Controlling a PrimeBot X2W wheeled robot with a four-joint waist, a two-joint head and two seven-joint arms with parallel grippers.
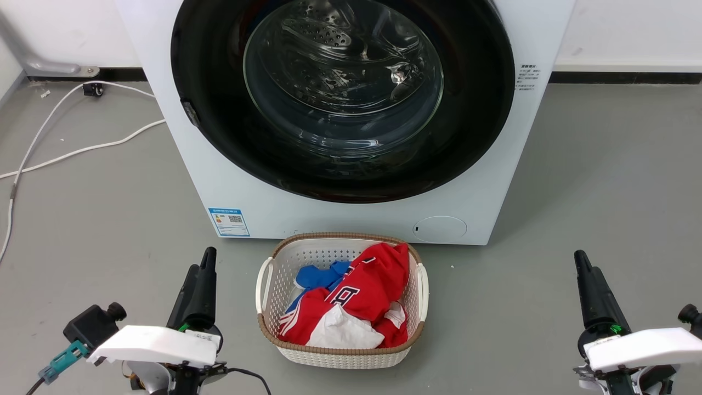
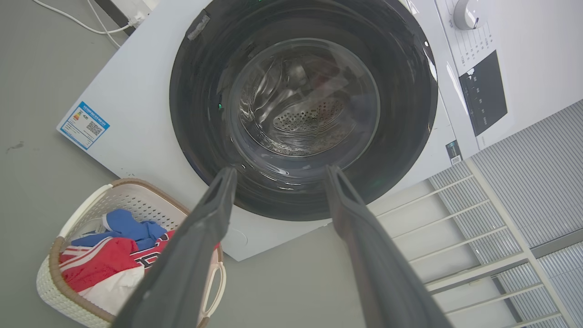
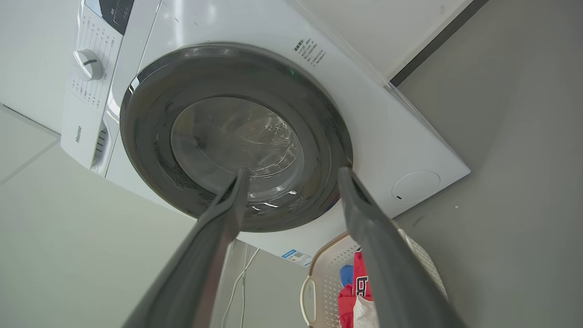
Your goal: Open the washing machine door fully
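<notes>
Grey floor (image 1: 603, 192); washing machine door (image 1: 343, 99) cropped above.

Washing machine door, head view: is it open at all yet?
No, the washing machine door sits closed, flush against the white front of the washing machine, with no gap showing at its rim.

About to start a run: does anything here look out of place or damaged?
Nothing looks spilled or damaged. The door sits shut and flush on the machine. The basket stands close before it, and a white cable trails loose over the floor at left.
</notes>
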